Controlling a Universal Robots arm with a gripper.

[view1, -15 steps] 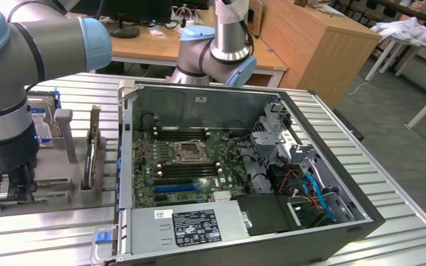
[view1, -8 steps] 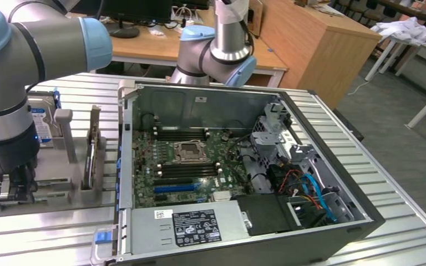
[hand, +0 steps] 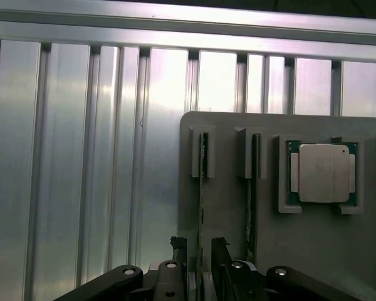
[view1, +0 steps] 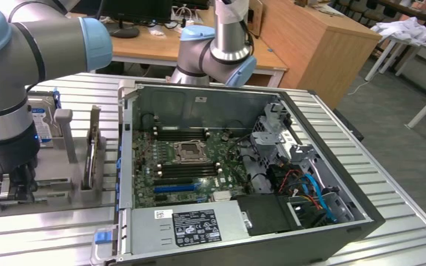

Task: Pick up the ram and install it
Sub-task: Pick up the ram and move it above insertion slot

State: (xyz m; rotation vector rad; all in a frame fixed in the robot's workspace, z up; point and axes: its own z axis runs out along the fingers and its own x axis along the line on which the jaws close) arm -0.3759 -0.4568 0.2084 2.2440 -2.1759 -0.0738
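Green ram (hand: 201, 188) stands on edge in a grey holder (hand: 229, 213) slot. The wrist view shows gripper (hand: 199, 248) fingers (hand: 178, 251) spread, one either side of it, and a processor (hand: 324, 172) nearby; the exterior view shows the open computer case (view1: 198, 102).

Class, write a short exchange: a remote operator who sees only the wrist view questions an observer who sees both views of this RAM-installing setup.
Operator: My open gripper has a finger on each side of the ram. Where is the computer?
Observer: The open case stands on the exterior view's right of the holder, its motherboard exposed.
Operator: What does the holder carry that I cannot see?
Observer: A hard drive with a blue label, upright beside the arm.
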